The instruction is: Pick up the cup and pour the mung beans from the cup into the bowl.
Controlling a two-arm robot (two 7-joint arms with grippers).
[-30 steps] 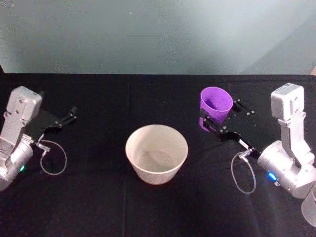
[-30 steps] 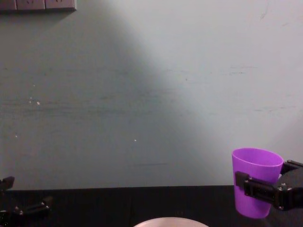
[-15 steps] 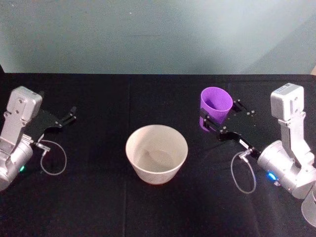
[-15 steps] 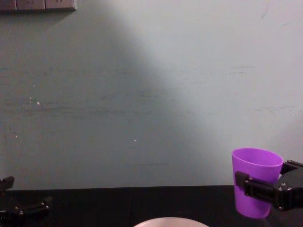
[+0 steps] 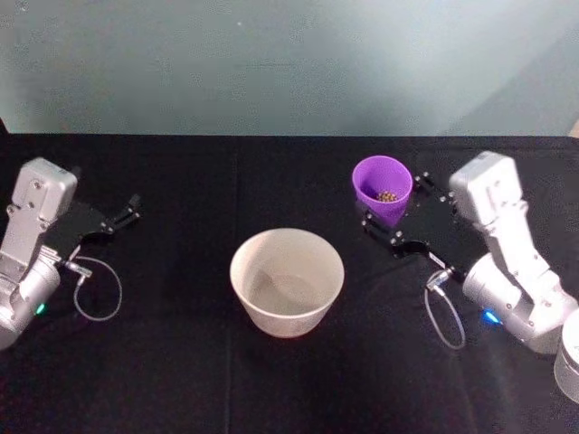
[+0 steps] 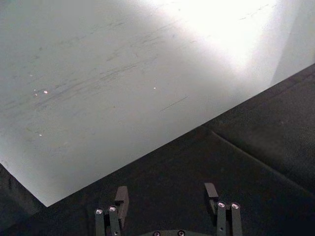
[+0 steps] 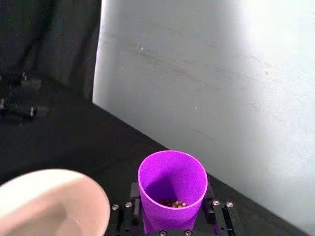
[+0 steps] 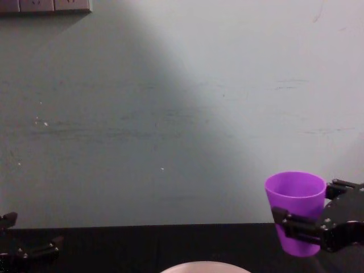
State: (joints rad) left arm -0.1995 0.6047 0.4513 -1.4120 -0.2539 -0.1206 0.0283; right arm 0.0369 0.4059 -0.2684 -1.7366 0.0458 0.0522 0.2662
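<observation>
The purple cup [image 5: 383, 188] is held upright above the black table, to the right of and behind the bowl [image 5: 287, 281]. My right gripper [image 5: 389, 220] is shut on the cup's lower half. Brownish-green mung beans [image 5: 387, 195] lie at the cup's bottom, and the right wrist view shows the beans [image 7: 173, 202] inside the cup [image 7: 172, 189] with the bowl's pale rim [image 7: 74, 184] close by. From the chest view, the cup [image 8: 296, 210] hangs clear of the table in the right gripper [image 8: 307, 227]. My left gripper [image 5: 127, 212] rests open at the table's left side.
A black cloth [image 5: 181, 362] covers the table, with a pale wall behind it. Cable loops hang beside each wrist: one on the left [image 5: 95, 289] and one on the right [image 5: 445, 316]. Part of the right arm sits at the far right edge.
The right arm has carried the cup a little to the left, toward the bowl, and its wrist has turned. The left arm has not moved.
</observation>
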